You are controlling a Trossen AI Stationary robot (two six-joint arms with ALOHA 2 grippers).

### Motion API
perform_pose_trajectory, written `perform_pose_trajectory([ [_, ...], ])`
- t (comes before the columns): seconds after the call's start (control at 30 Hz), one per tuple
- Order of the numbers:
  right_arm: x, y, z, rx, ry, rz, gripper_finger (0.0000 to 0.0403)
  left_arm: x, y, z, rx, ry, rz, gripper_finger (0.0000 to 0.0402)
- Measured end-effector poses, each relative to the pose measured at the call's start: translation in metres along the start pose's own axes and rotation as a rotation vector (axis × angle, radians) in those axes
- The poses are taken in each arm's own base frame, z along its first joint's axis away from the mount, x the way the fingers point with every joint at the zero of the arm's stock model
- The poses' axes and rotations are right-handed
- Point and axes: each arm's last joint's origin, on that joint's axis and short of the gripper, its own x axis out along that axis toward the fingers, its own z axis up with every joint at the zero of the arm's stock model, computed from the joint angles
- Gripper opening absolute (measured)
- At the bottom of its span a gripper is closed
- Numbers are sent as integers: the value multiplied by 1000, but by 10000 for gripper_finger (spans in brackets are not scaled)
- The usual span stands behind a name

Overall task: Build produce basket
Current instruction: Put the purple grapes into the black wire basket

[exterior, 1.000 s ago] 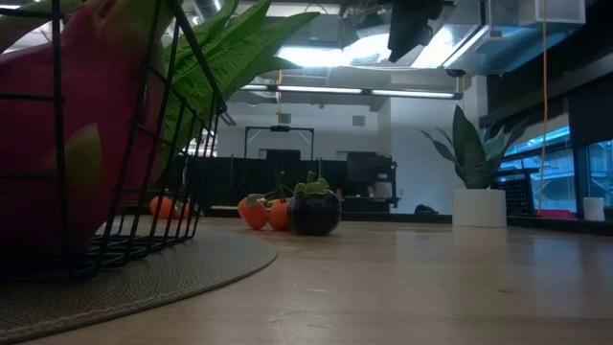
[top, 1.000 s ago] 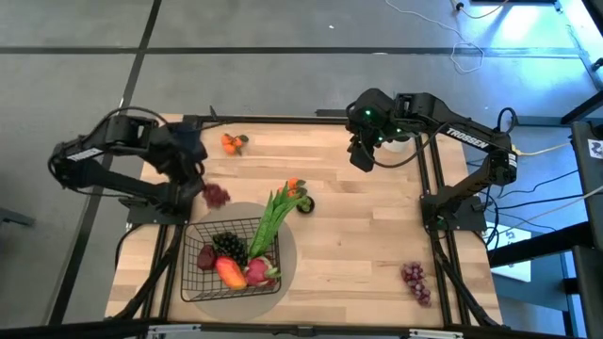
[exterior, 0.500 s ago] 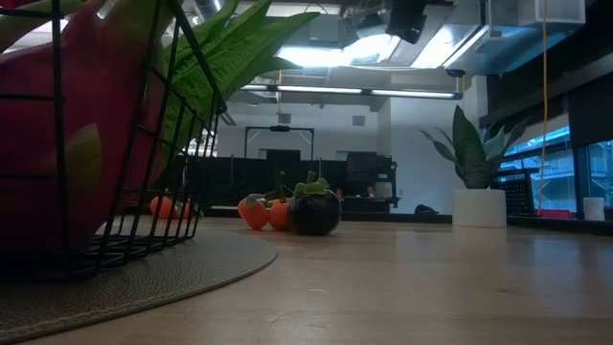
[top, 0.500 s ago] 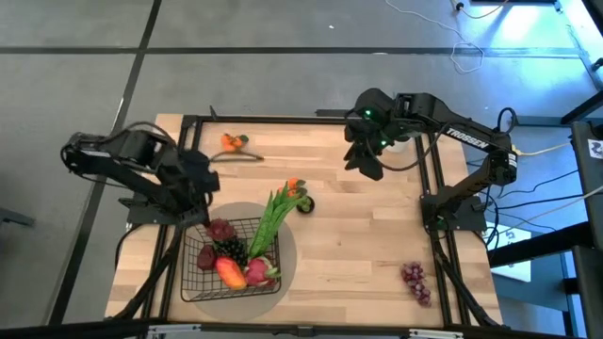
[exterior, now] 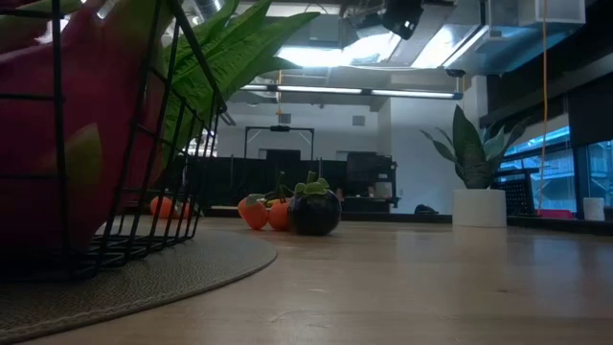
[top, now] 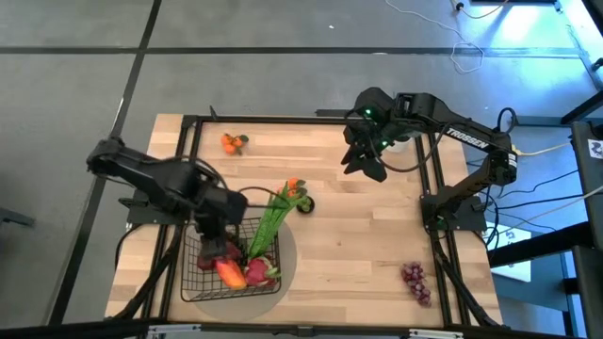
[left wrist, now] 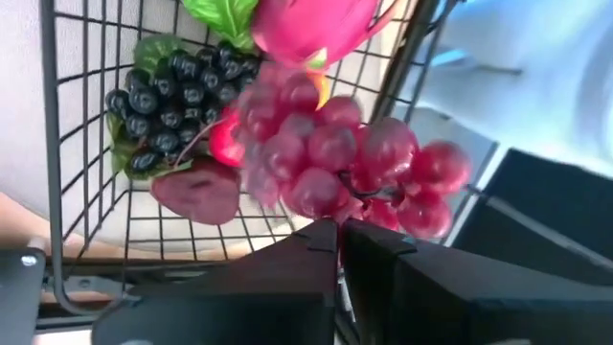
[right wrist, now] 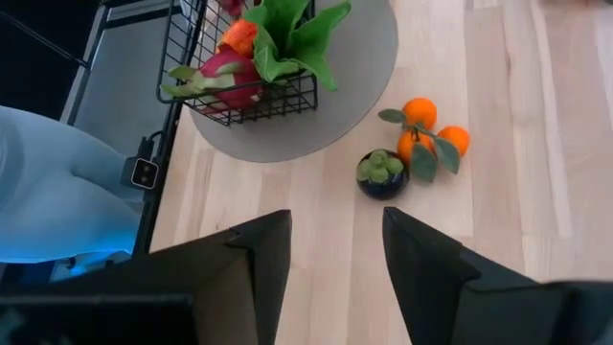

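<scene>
Holding a red-purple grape bunch (left wrist: 330, 163) pinched by its stem, the left gripper (left wrist: 337, 251) hangs over the basket (top: 196, 281) — release low, into the gap beside the dark grapes (left wrist: 172, 103). Farther off, the right gripper (right wrist: 335, 247) waits half-spread and empty above bare table.

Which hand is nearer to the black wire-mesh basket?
Left. The left hand hangs over the black wire-mesh basket with red grapes; the right hand hovers far across the table.
</scene>
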Motion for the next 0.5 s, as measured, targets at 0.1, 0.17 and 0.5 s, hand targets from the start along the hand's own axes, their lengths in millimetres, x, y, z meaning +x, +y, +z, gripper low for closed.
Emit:
perform_pose_trajectory([
  [0.1, 0, 0, 0, 0, 0, 1, 154, 13, -1, 9, 16, 24, 40, 0],
  [0.17, 0, 0, 0, 0, 0, 1, 154, 22, -1, 15, 21, 35, 73, 0],
  [0.5, 0, 0, 0, -6, 1, 1, 154, 54, 1, 35, -6, 67, 192, 0],
])
